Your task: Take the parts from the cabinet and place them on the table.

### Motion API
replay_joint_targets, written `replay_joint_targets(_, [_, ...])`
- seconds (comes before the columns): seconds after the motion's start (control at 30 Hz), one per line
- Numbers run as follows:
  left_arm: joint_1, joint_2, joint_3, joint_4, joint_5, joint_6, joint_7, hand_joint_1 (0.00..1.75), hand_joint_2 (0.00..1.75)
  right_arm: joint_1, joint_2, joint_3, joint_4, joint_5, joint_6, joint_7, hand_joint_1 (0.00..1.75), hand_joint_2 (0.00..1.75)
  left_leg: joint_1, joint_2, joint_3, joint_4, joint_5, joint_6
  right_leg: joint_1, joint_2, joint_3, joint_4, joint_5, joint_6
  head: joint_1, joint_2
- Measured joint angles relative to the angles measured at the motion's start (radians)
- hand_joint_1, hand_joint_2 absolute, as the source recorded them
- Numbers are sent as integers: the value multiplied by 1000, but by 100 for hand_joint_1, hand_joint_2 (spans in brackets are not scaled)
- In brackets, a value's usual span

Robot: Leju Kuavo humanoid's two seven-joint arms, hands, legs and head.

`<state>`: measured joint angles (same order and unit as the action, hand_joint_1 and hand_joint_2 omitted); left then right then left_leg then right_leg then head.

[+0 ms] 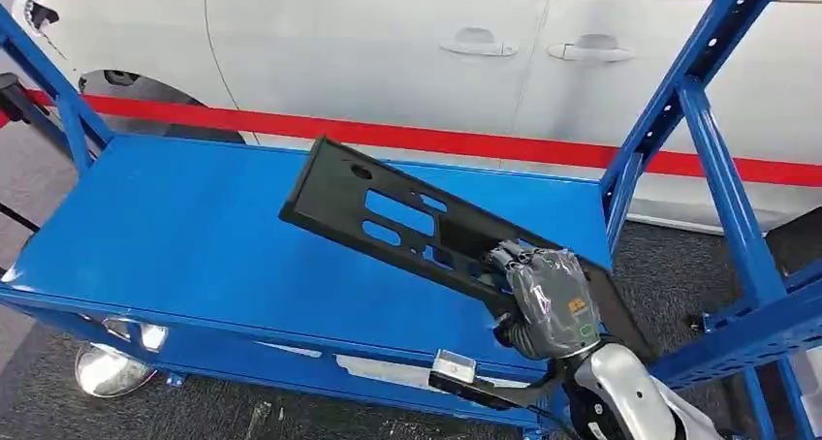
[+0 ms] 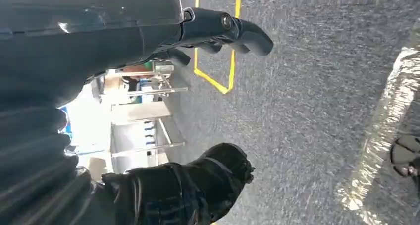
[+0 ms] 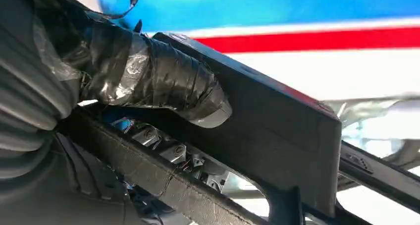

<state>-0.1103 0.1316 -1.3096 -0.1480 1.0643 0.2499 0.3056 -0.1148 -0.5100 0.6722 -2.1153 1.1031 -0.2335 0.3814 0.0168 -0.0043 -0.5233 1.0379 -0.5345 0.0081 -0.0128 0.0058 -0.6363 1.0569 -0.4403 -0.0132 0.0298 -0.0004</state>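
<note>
Your black plastic part, a long flat panel with several slots cut through it, sits in the grip of your right hand. The hand holds it near one end, and from there the panel stretches away and up to the left of the hand, tilted, its far end raised above the blue bench. Whether the near end touches the bench you cannot tell from the head view. In the right wrist view the thick grey thumb lies pressed flat on the panel's broad face, while the darker fingers curl in under its edge from the other side, so the part is clamped between them.

The right arm comes up from below the hand, its silver forearm bent so that the back of the hand faces you, fingers pointing towards the panel.

Your left hand hangs over grey floor; thumb and fingers stand apart with nothing between them.

Beyond the right hand, past the bench, runs a red strip and a white car. Just to the right of the hand rise the blue uprights of the frame.
</note>
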Motion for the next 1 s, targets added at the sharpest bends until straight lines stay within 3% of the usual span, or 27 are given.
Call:
replay_joint_targets(0.1, [-4, -1, 0, 0, 0, 0, -4, 0, 175, -4, 1, 20, -13, -58, 19, -27, 175, 175, -11, -4, -1, -10, 12, -1, 1, -2, -9, -3, 18, 19, 1, 0])
replay_joint_targets(0.17, [-2, -1, -1, 0, 1, -1, -4, 0, 175, -4, 1, 31, -19, -67, 23, -31, 175, 175, -3, 0, -11, -28, 30, 9, 2, 1, -12, -2, 21, 32, 1, 0])
replay_joint_targets(0.2, [-4, -3, -1, 0, 1, -1, -4, 0, 175, -4, 2, 34, -22, -69, 23, -31, 175, 175, -6, 3, -7, -28, 40, 15, -3, -2, -21, 17, -9, 34, 1, 0])
replay_joint_targets(0.23, [-4, -3, -1, 0, 1, -1, -4, 0, 175, -5, 2, 37, -23, -71, 24, -31, 175, 175, -7, 5, -18, -29, 47, 25, -2, -2, -40, 70, -63, 34, 4, 0])
replay_joint_targets(0.3, [-4, -3, -1, 0, 1, -1, -4, 0, 175, -4, 2, 44, -25, -71, 24, -31, 175, 175, -11, 7, -42, -28, 66, 34, -1, -2, -90, 229, -162, 37, 5, 0])
replay_joint_targets(0.33, [-4, -3, -1, 0, 1, -1, -4, 0, 175, -4, 2, 47, -25, -72, 24, -31, 175, 175, -13, 8, -53, -26, 73, 34, 0, -2, -99, 279, -178, 38, 6, 0])
replay_joint_targets(0.37, [-4, -3, -1, 0, 1, -1, -4, 0, 175, -4, 2, 49, -25, -72, 24, -31, 175, 175, -14, 8, -64, -25, 80, 34, 0, -2, -90, 286, -169, 37, 6, 0])
replay_joint_targets(0.4, [-4, -3, -1, 0, 1, -1, -4, 0, 175, -4, 2, 52, -25, -72, 24, -31, 175, 175, -16, 8, -74, -23, 86, 34, 0, -2, -56, 251, -143, 35, 6, 0])
replay_joint_targets(0.47, [-5, -3, -1, 0, 1, -1, -4, 0, 175, -5, 2, 55, -25, -72, 24, -31, 175, 175, -18, 7, -91, -18, 97, 31, 5, -2, 56, 88, -82, 22, 6, 0])
replay_joint_targets(0.5, [-5, -4, -1, 0, 1, -1, -4, 0, 175, -6, 2, 56, -27, -73, 24, -31, 175, 175, -18, 7, -97, -14, 102, 28, 10, -2, 115, 2, -79, 11, 6, 0])
replay_joint_targets(0.53, [-5, -9, -1, -1, 1, -2, -4, 0, 175, -8, 2, 58, -31, -74, 25, -32, 175, 175, -24, 7, -106, -12, 107, 22, 17, -5, 133, -43, -89, 6, 5, 0])
replay_joint_targets(0.63, [-3, -8, -2, -1, 1, -2, -3, 0, 175, -14, 2, 63, -38, -100, 41, -54, 175, 175, -16, 8, -105, -24, 131, 5, 23, -6, 120, -43, -66, -2, 8, 0])
replay_joint_targets(0.67, [-2, -8, -2, -1, 1, -3, -3, 0, 175, -15, 4, 69, -42, -110, 52, -60, 175, 175, -21, 6, -106, -27, 140, -2, 17, -7, 116, -54, -54, -10, 8, 0])
replay_joint_targets(0.7, [-2, -8, -3, -1, 1, -5, 0, 0, 175, -18, 10, 76, -44, -122, 62, -66, 175, 175, -17, 3, -116, -15, 117, -6, 7, -16, 113, -66, -40, -14, 7, 0])
replay_joint_targets(0.73, [-1, -8, -3, -2, 2, -8, 3, 0, 175, -18, 16, 85, -48, -134, 71, -69, 175, 175, -17, 2, -125, 14, 71, -14, 6, -12, 107, -70, -29, -18, 5, 0])
replay_joint_targets(0.8, [-1, -10, -4, -2, 3, -9, 3, 0, 175, -23, 25, 100, -51, -145, 82, -72, 175, 175, -9, 2, -157, 143, -40, -26, 5, -15, 86, -69, -14, -26, 2, 0])
replay_joint_targets(0.83, [-2, -10, -4, -2, 3, -9, 4, 0, 175, -24, 27, 103, -51, -147, 83, -72, 175, 175, -8, 2, -160, 158, -50, -28, 5, -15, 83, -69, -12, -26, 2, 0])
replay_joint_targets(0.87, [-3, -8, -8, -2, 4, -11, 9, 0, 175, -34, 40, 132, -55, -155, 88, -65, 175, 175, -5, 2, -165, 240, -82, -35, 4, -15, 61, -65, 3, -25, 1, 0])
replay_joint_targets(0.9, [-4, -7, -11, -2, 4, -16, 14, 0, 175, -35, 42, 146, -55, -162, 87, -61, 175, 175, -3, 2, -148, 242, -61, -39, 2, -15, 46, -62, 11, -22, 2, 0])
replay_joint_targets(0.93, [-4, -2, -14, -2, 4, -18, 16, 0, 175, -33, 43, 151, -55, -172, 84, -58, 175, 175, 1, 2, -116, 206, -23, -42, 0, -15, 31, -58, 19, -18, 2, 0])
replay_joint_targets(0.97, [-5, 0, -16, -2, 4, -21, 18, 0, 175, -33, 43, 155, -55, -177, 82, -56, 175, 175, 4, 2, -67, 141, 15, -45, -4, -14, 17, -54, 25, -13, 2, 0])
replay_joint_targets(1.0, [-6, 3, -17, -2, 4, -22, 19, 0, 175, -36, 44, 159, -56, -180, 79, -53, 175, 175, 7, 2, -9, 61, 31, -48, -6, -13, 6, -47, 30, -6, 2, 0])
